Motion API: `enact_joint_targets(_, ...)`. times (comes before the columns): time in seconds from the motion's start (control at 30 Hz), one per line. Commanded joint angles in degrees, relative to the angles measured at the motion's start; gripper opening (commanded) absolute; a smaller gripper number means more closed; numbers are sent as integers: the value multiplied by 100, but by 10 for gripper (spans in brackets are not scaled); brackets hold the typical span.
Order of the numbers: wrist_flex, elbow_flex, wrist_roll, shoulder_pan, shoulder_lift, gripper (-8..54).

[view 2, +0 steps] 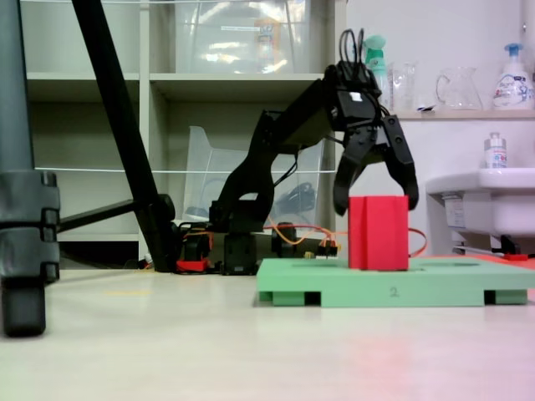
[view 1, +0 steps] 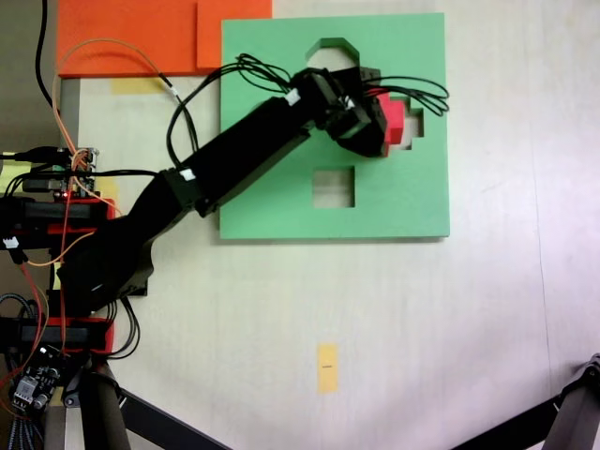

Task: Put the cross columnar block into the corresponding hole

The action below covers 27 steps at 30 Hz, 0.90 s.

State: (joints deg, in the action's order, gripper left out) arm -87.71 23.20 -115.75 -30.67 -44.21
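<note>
The red cross columnar block [view 1: 397,118] [view 2: 379,234] stands upright on the green foam board [view 1: 272,94] [view 2: 393,288]. It is at the plus-shaped hole [view 1: 415,128] on the board's right side in a fixed view. Part of the cutout shows beside it, and I cannot tell how deep it sits. My gripper [view 1: 377,127] [view 2: 376,203] hangs over the block's top and is part shut around it. One fingertip [view 2: 341,205] is to the left of the block's upper edge and the other to the right, and both are against it.
The board also has an octagonal cutout [view 1: 333,52] and a square cutout [view 1: 334,186]. Orange foam sheets [view 1: 141,37] lie at the top left. The arm's base and wiring [view 1: 56,216] sit at the left. A yellow tape mark [view 1: 326,366] is on the table, and tripod legs [view 2: 117,125] stand near.
</note>
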Motion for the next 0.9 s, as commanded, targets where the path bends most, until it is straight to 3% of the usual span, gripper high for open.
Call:
enact_joint_targets(0.0, 396, 26, -9, -18, 35, 261)
enact_joint_targets(0.8, 1055, -62, -9, -290, 334, 261)
enact_joint_targets(0.87, 993, -62, -9, -290, 325, 283)
